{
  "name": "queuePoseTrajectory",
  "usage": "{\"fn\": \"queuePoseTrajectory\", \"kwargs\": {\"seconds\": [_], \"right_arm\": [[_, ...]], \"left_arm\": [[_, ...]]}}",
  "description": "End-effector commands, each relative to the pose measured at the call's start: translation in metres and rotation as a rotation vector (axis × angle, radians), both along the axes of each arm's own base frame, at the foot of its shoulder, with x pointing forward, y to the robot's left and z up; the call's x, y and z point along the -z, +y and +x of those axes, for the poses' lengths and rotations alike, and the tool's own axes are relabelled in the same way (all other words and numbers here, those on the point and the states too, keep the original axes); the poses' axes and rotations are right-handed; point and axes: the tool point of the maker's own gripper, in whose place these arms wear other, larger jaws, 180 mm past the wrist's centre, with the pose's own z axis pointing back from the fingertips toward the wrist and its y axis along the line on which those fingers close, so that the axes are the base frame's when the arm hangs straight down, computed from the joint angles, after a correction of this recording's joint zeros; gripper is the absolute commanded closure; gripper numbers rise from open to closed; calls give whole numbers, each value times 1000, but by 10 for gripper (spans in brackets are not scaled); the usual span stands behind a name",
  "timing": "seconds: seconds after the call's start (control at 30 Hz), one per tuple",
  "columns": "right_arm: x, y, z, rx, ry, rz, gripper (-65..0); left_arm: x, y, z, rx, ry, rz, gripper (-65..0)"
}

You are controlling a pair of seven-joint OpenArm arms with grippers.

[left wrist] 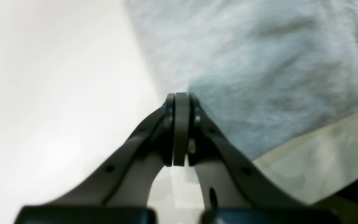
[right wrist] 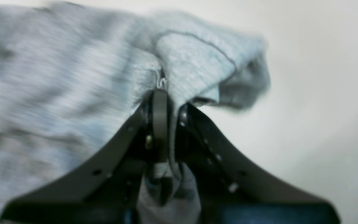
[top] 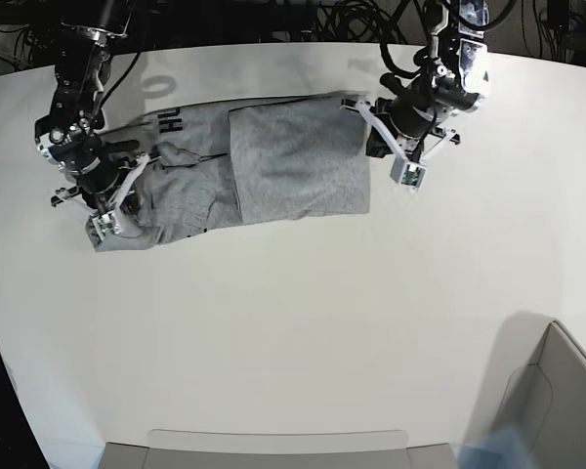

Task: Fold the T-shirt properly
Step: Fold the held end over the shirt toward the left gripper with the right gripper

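The light grey T-shirt (top: 293,161) lies partly folded on the white table (top: 303,322), with black lettering (top: 168,122) showing near its left end. My right gripper (right wrist: 166,93) is at the shirt's crumpled left end and is shut on the fabric (right wrist: 57,77). A fold of cloth runs down between its fingers. My left gripper (left wrist: 181,96) hovers at the shirt's right edge (left wrist: 259,62). Its fingers are pressed together and no cloth shows between them. In the base view the left arm (top: 420,107) stands at the shirt's upper right corner.
A grey bin (top: 557,401) stands at the lower right corner of the base view. A flat grey tray edge (top: 273,449) runs along the table's front. Dark cables (top: 352,15) hang behind the table's far edge.
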Motion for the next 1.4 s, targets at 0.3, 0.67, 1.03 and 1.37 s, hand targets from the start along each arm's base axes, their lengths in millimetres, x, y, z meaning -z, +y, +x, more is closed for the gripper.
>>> {"fn": "queuePoseTrajectory", "kwargs": {"seconds": [0.3, 0.67, 1.03, 1.37], "right_arm": [[-30, 69, -2, -84, -116, -23, 0], [-53, 164, -18, -243, -193, -115, 0], [-30, 241, -37, -409, -153, -149, 0], [12, 272, -56, -446, -75, -174, -20]], "left_arm": [[-5, 16, 2, -31, -28, 16, 0], [-5, 25, 1, -19, -27, 46, 0], [-4, 25, 1, -19, -25, 46, 0], [-4, 25, 1, -20, -25, 46, 0]]}}
